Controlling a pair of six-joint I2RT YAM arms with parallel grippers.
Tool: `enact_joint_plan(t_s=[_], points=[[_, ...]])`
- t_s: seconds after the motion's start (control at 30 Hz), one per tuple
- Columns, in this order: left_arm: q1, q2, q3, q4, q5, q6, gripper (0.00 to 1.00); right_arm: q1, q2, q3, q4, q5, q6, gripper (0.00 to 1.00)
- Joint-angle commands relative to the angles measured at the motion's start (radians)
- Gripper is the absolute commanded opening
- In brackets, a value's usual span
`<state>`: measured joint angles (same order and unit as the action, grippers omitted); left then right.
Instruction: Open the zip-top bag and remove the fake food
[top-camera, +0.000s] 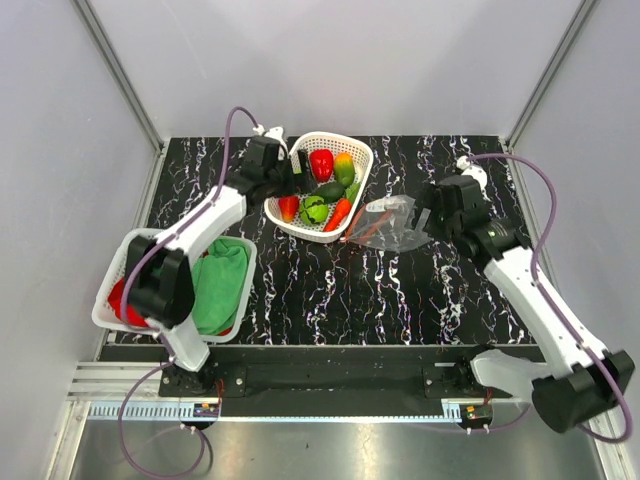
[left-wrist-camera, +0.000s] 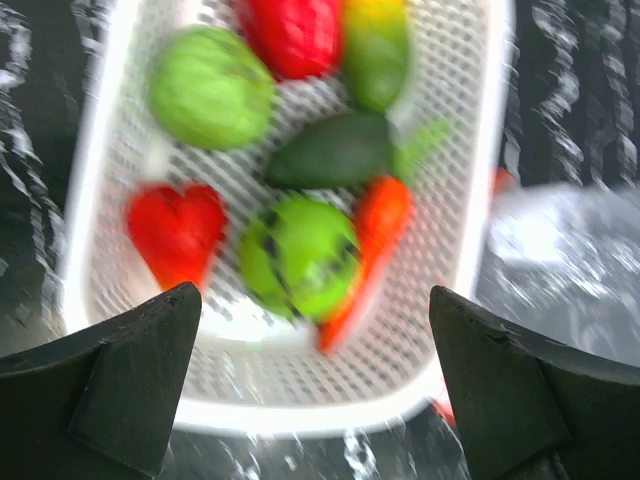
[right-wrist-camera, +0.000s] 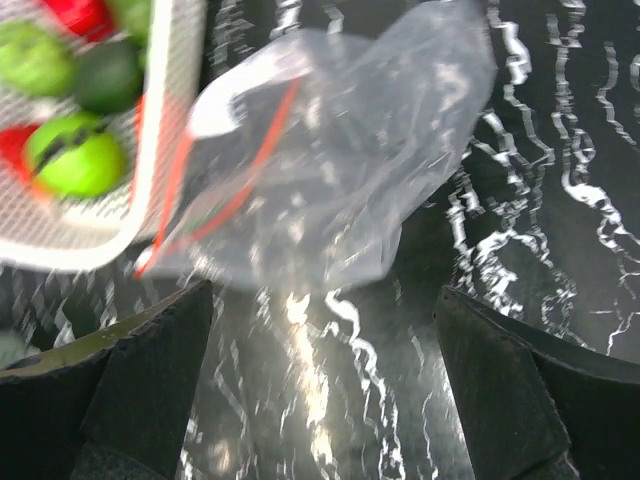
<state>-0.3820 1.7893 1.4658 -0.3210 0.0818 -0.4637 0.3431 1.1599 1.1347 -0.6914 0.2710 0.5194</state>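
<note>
The clear zip-top bag (top-camera: 388, 225) lies flat and empty-looking on the black marbled table, right of the rounded white basket (top-camera: 358, 190); it also shows in the right wrist view (right-wrist-camera: 340, 170), its red zip strip by the basket rim. The fake food (top-camera: 326, 190) lies in that basket: red and orange peppers, green round pieces, a carrot stick, as the left wrist view (left-wrist-camera: 300, 255) shows. My left gripper (top-camera: 290, 178) is open and empty at the basket's left rim. My right gripper (top-camera: 428, 215) is open and empty just right of the bag.
A second white mesh basket (top-camera: 112, 290) at the near left holds a green cloth (top-camera: 220, 285) and a red cloth. White walls enclose the table at back and sides.
</note>
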Motion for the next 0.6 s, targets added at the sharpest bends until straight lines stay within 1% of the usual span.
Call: enact_joint_plan(t_s=[0.0,0.07,0.1,0.13,0.2,0.23,0.3,0.33,0.37,0.4,0.43,0.47,0.5,0.53,0.57], points=[[-0.122,-0.247,-0.144,0.042,-0.051,-0.010,0.99,0.079,-0.149,-0.004,-0.071,-0.028,-0.019,1.00],[-0.190,-0.319,-0.208,0.046,-0.059,-0.042,0.99,0.082,-0.215,-0.018,-0.083,-0.100,-0.010,1.00],[-0.216,-0.402,-0.266,0.066,-0.076,-0.065,0.99,0.082,-0.233,-0.030,-0.104,-0.119,-0.001,1.00],[-0.277,-0.436,-0.298,0.074,-0.080,-0.076,0.99,0.082,-0.270,-0.035,-0.117,-0.134,0.004,1.00],[-0.345,-0.535,-0.376,0.106,-0.080,-0.105,0.99,0.082,-0.307,-0.049,-0.146,-0.176,0.028,1.00],[-0.406,-0.568,-0.396,0.112,-0.105,-0.122,0.99,0.082,-0.342,-0.050,-0.158,-0.187,0.037,1.00],[-0.469,-0.617,-0.442,0.154,-0.102,-0.159,0.99,0.083,-0.388,-0.070,-0.171,-0.231,0.051,1.00],[-0.532,-0.669,-0.479,0.166,-0.111,-0.167,0.99,0.082,-0.438,-0.079,-0.171,-0.248,0.056,1.00],[-0.563,-0.689,-0.499,0.178,-0.123,-0.173,0.99,0.082,-0.463,-0.088,-0.162,-0.268,0.060,1.00],[-0.592,-0.715,-0.518,0.209,-0.145,-0.184,0.99,0.080,-0.491,-0.114,-0.151,-0.314,0.059,1.00],[-0.648,-0.758,-0.554,0.229,-0.160,-0.188,0.99,0.082,-0.535,-0.125,-0.143,-0.357,0.063,1.00],[-0.675,-0.780,-0.571,0.246,-0.177,-0.190,0.99,0.082,-0.558,-0.136,-0.125,-0.375,0.070,1.00],[-0.699,-0.801,-0.591,0.307,-0.189,-0.188,0.99,0.082,-0.574,-0.150,-0.119,-0.394,0.076,1.00],[-0.750,-0.820,-0.617,0.348,-0.191,-0.187,0.99,0.082,-0.601,-0.151,-0.114,-0.435,0.080,1.00],[-0.771,-0.868,-0.668,0.396,-0.185,-0.187,0.99,0.082,-0.615,-0.151,-0.106,-0.461,0.088,1.00]])
